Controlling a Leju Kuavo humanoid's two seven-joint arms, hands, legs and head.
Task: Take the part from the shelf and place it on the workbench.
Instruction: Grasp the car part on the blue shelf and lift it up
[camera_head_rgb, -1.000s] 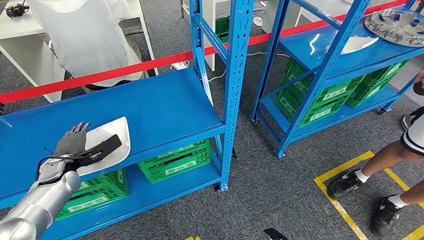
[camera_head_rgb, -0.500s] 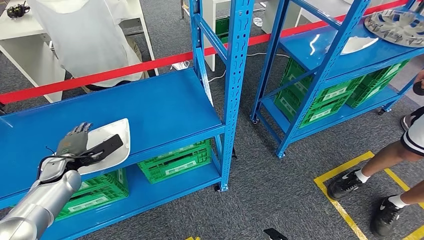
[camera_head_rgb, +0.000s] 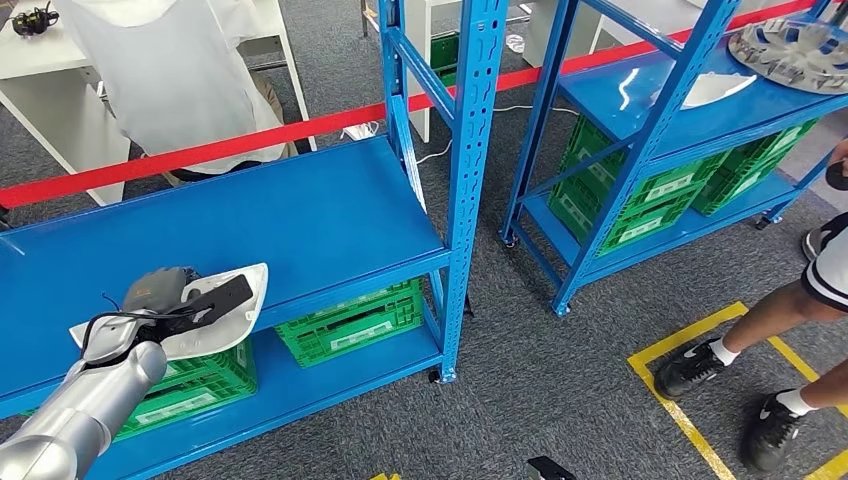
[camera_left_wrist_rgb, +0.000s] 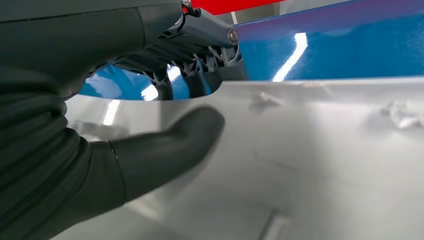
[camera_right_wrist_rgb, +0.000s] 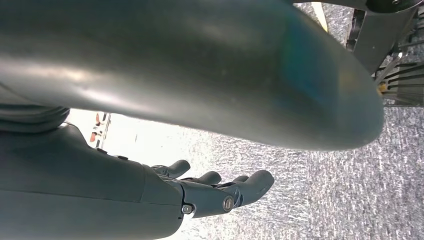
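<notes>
Head view showed the left hand (camera_head_rgb: 160, 292) at eight o'clock, fingers closed around the white panel part (camera_head_rgb: 205, 318), which had tilted up off the blue shelf (camera_head_rgb: 320, 215); the lift had begun. The right hand (camera_right_wrist_rgb: 210, 192) hung with fingers loosely apart, holding nothing.

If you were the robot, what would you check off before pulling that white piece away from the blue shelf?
1. Left hand grips the white part: ok; in the left wrist view the thumb lies on one face, fingers behind the edge.
2. Part lifted off the blue shelf: cannot tell; it is tilted.
3. Blue upright post away from the part: ok.
4. Person at far right, away from the part: ok.
5. Right hand holding nothing: ok.
6. Workbench located: cannot tell.
</notes>
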